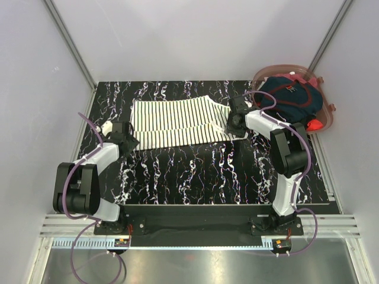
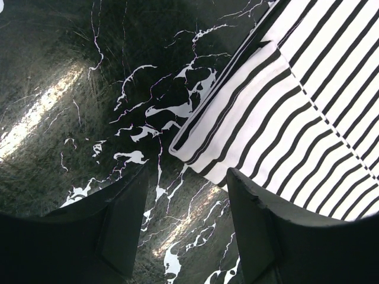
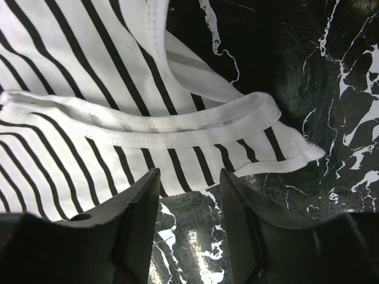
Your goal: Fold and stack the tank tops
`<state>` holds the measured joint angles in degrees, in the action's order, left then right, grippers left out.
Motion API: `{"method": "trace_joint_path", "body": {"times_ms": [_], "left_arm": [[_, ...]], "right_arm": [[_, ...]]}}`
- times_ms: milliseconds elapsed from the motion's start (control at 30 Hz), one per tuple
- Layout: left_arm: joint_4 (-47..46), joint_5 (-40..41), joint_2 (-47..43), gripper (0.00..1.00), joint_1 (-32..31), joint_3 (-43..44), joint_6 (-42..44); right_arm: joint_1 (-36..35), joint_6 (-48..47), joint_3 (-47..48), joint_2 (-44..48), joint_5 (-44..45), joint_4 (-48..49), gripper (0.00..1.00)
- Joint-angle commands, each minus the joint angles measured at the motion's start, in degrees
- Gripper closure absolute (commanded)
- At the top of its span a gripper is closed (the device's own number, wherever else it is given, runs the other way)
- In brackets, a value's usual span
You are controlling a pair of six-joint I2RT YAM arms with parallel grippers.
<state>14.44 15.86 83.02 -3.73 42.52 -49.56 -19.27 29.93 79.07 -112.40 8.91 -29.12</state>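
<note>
The white, navy-striped tank top [image 1: 177, 121] lies partly folded at the back middle of the black marbled table [image 1: 195, 174]. My left gripper [image 1: 129, 144] is at its near left corner. In the left wrist view that corner [image 2: 249, 118] lies just ahead of the left gripper [image 2: 189, 177], whose jaws stand open over bare table. My right gripper [image 1: 232, 126] is at the top's right end. In the right wrist view the striped cloth and its white-trimmed edge [image 3: 177, 127] lie just past the right gripper [image 3: 189, 177], open with nothing between its fingers. The dark navy tank top [image 1: 290, 97] lies bunched in a basket.
A translucent pink basket [image 1: 278, 66] stands at the table's back right corner, with something red [image 1: 315, 125] at its near rim. White walls enclose the table at the left, back and right. The arm bases are bolted at the near edge.
</note>
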Motion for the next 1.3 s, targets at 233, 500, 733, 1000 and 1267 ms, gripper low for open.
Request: {"method": "trace_joint_path", "body": {"times_ms": [233,500,733,1000,1267], "left_arm": [[-2.22,-1.27,2.40,0.38,0.21,0.46,-0.71],[-2.66,-0.74,4.25,0.46,0.30,0.54,-1.06],[-2.39,-0.04,6.36,0.59,1.44,2.74,-0.98],[-3.36,-1.44,6.97,0.67,3.46,2.21,-0.01],[-4.68,-2.85,8.82,0.95,3.64,3.00,1.13]], "right_arm": [[0.99,3.46,-1.37,-0.81,3.49,2.40,0.45],[0.99,3.55,-3.30,0.95,4.63,3.28,0.46],[0.90,3.73,-5.77,5.26,6.38,3.02,0.44],[0.90,4.08,-6.74,4.91,7.18,3.11,0.40],[0.90,4.52,-3.04,0.87,10.08,2.14,0.81]]}}
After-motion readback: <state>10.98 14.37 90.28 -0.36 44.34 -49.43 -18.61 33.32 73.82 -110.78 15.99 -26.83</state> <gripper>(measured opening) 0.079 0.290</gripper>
